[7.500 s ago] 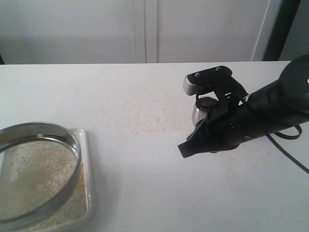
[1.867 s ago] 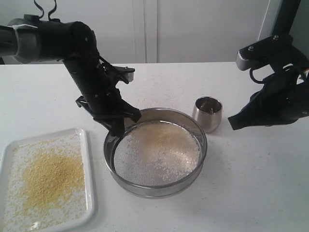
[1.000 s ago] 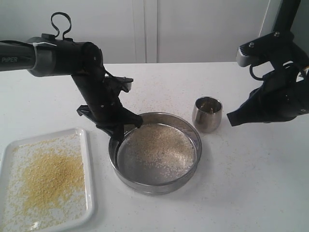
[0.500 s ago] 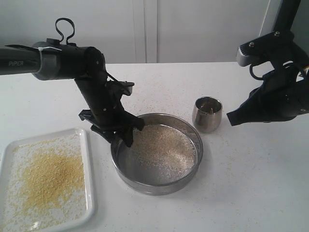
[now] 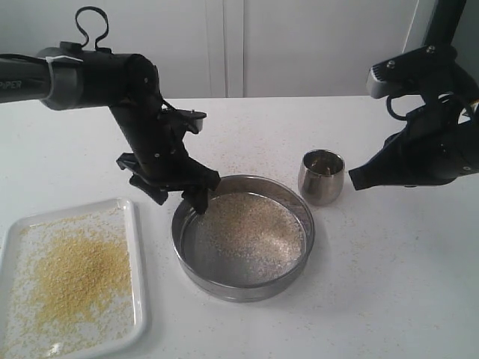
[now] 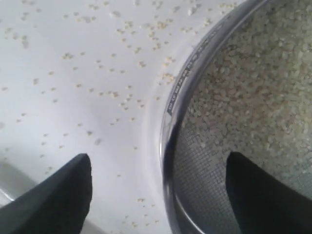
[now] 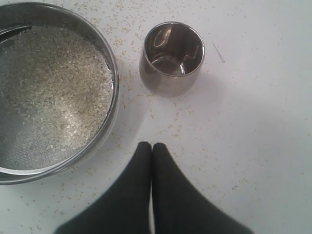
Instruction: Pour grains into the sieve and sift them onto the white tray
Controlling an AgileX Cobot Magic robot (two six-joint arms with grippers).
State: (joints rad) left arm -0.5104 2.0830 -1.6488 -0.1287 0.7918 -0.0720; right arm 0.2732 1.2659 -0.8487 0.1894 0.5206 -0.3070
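Sieve [image 5: 243, 235] rim, pinched in my left gripper [image 5: 179, 200] a second ago, is released. Those jaws now stand wide apart and hold nothing, one finger outside the rim and one over the mesh. It sits flat mid-desk [image 5: 374, 299], between the white tray [image 5: 138, 262] at the near left corner and the steel cup [image 5: 322, 177]. Pale grains [image 5: 251, 224] cover its grey mesh. My right gripper [image 7: 152, 146] is closed and empty.

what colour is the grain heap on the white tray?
The grains are golden yellow-tan, with paler bits around; the exterior view shows it best.
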